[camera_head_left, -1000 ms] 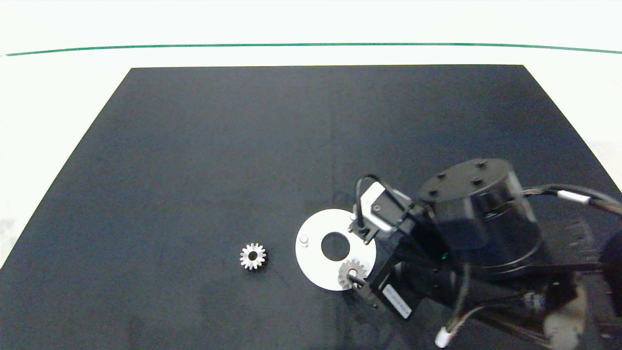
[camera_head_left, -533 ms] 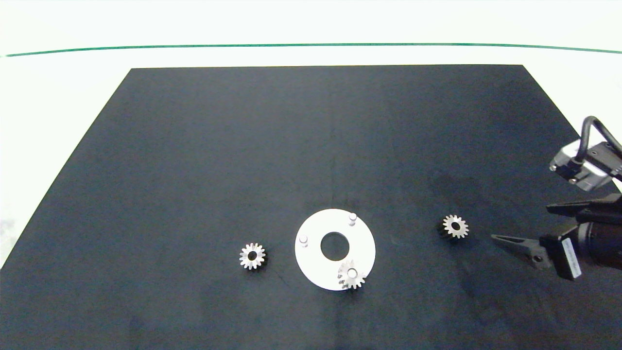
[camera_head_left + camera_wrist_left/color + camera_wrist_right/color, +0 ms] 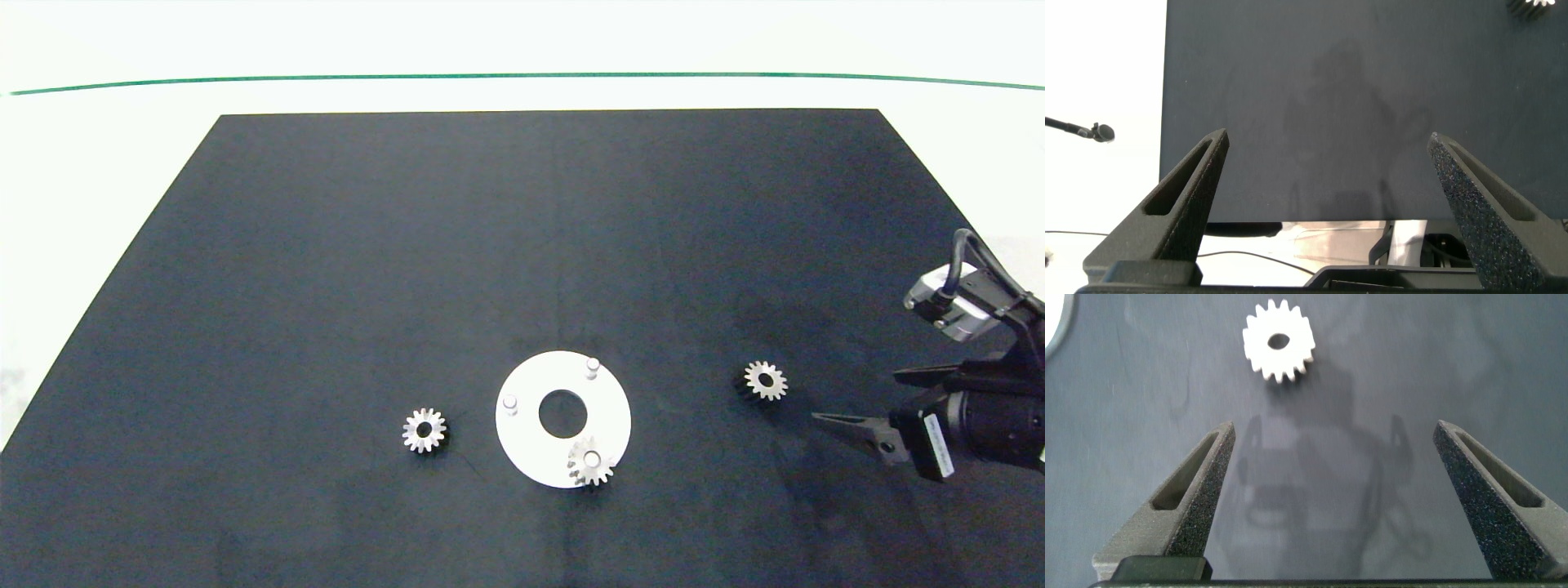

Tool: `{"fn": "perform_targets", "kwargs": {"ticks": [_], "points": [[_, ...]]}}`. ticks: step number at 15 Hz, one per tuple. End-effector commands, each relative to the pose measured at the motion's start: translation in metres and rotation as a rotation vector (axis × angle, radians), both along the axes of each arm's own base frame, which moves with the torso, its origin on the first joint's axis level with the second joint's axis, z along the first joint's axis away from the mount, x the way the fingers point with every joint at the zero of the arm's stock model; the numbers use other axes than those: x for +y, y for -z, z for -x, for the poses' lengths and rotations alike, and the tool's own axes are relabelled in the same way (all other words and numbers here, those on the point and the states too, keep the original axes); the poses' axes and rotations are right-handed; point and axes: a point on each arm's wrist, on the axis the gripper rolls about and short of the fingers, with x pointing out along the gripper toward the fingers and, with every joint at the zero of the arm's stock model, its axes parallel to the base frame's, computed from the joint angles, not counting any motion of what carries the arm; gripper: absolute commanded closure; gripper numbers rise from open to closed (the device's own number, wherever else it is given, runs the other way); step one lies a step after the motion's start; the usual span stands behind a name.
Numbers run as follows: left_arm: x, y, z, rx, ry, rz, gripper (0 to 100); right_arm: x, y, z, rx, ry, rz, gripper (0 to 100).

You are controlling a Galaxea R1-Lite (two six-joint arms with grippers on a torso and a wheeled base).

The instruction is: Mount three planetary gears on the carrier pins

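The white disc (image 3: 531, 445) lies on the black mat with two bare carrier pins (image 3: 593, 365) (image 3: 510, 403). One planetary gear (image 3: 591, 463) sits on the third pin at the disc's near edge. A second gear (image 3: 424, 430) lies loose on the mat left of the disc. A third gear (image 3: 766, 380) (image 3: 1279, 341) lies loose to the disc's right. My right gripper (image 3: 857, 398) (image 3: 1335, 429) is open and empty, a short way right of that gear and pointing at it. My left gripper (image 3: 1327, 139) is open and empty over the mat's edge, outside the head view.
The black mat (image 3: 522, 245) covers most of the white table, with wide bare room behind the disc. The disc's rim (image 3: 1055, 318) shows at the edge of the right wrist view. A gear's teeth (image 3: 1535, 4) show in a corner of the left wrist view.
My right gripper let go of the gear on the near pin and drew back to the right, uncovering the right-hand gear. Over the last half second it moved slightly, nearer that gear.
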Motion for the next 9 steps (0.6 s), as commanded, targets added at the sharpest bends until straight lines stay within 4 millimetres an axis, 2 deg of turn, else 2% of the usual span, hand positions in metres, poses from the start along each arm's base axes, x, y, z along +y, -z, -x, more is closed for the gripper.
{"fn": "perform_targets", "kwargs": {"ticks": [1,4,9], "points": [[0.000,0.000,0.000,0.004,-0.002,-0.002,0,0.015,0.018,-0.020,0.057,-0.048,0.014,0],[0.000,0.000,0.000,0.004,-0.002,-0.002,0,0.032,0.025,-0.032,0.061,-0.101,0.019,0],[0.000,0.000,0.000,0.004,0.000,-0.002,0,0.039,0.033,-0.055,0.051,-0.091,0.022,2]]}}
